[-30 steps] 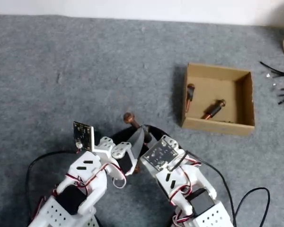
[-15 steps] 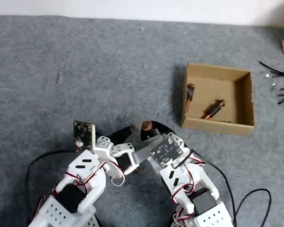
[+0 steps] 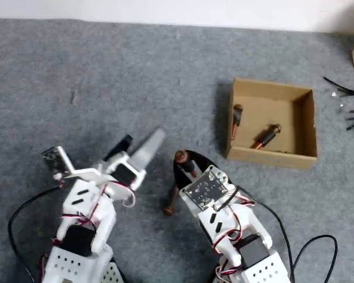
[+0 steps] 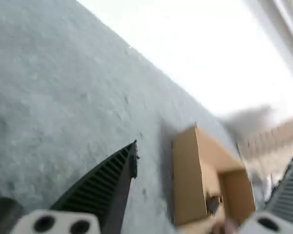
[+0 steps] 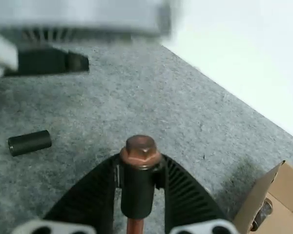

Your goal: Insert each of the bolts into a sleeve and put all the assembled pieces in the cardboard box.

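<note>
Two arms: sitting side by side on the grey carpet (image 3: 106, 71), both wrists pointing away from their bases.
left gripper (image 3: 143, 137): hovering above the carpet and angling toward the cardboard box (image 3: 270, 156); its jaws are standing wide apart and are gripping nothing.
right gripper (image 3: 183, 167): sitting just beside the left gripper, between it and the cardboard box; its jaws are pressing in on the fitted sleeve from both sides.
bolt (image 5: 140, 148): standing roughly upright in the right gripper, its copper hex head sticking out above the fingertips; its shank is running down out of the jaws toward the carpet in the high view.
fitted sleeve (image 5: 136, 191): sitting around the bolt directly under the head; this dark cylinder is the part the jaws are pinching.
loose sleeve (image 5: 29, 142): lying on its side on the carpet, apart from both grippers, near the left gripper's dark finger in the right wrist view.
cardboard box: sitting open-topped on the carpet, beyond the right gripper and apart from it.
boxed piece A (image 3: 236, 119): lying inside the cardboard box along the wall nearest the grippers.
boxed piece B (image 3: 266, 136): lying slantwise near the middle of the box floor, apart from boxed piece A.
small dark parts (image 3: 349, 112): lying scattered on the carpet past the far side of the cardboard box.
</note>
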Robot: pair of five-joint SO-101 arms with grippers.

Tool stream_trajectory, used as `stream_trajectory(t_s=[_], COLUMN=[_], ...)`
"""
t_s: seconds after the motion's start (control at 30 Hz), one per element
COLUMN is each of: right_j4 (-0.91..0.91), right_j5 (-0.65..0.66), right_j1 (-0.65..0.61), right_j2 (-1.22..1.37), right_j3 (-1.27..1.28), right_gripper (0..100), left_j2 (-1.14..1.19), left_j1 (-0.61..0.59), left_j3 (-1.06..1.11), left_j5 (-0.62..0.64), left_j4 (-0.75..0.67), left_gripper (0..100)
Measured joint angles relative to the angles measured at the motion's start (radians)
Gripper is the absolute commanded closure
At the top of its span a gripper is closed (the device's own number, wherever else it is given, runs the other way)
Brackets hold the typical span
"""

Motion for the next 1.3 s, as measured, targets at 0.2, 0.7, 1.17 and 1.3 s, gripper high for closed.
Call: stream_trajectory(t_s=[0.2, 0.7, 1.17, 1.3], right_j4=[0.0, 0.0, 0.0, -0.009], right_j5=[0.0, 0.0, 0.0, -0.084], right_j1=[0.035, 0.141, 0.301, 0.377], right_j2=[0.0, 0.0, 0.0, 0.0], right_j3=[0.0, 0.0, 0.0, 0.0], right_gripper=[99.4, 99.4, 99.4, 99.4], left_j2=[0.0, 0.0, 0.0, 0.0], left_j1=[-0.043, 0.057, -0.135, -0.213], left_j3=[0.008, 0.009, 0.009, 0.008], left_j5=[-0.06, -0.46, -0.48, -0.701], left_j4=[-0.032, 0.117, 0.049, 0.109], left_gripper=[57, 76, 99, 99])
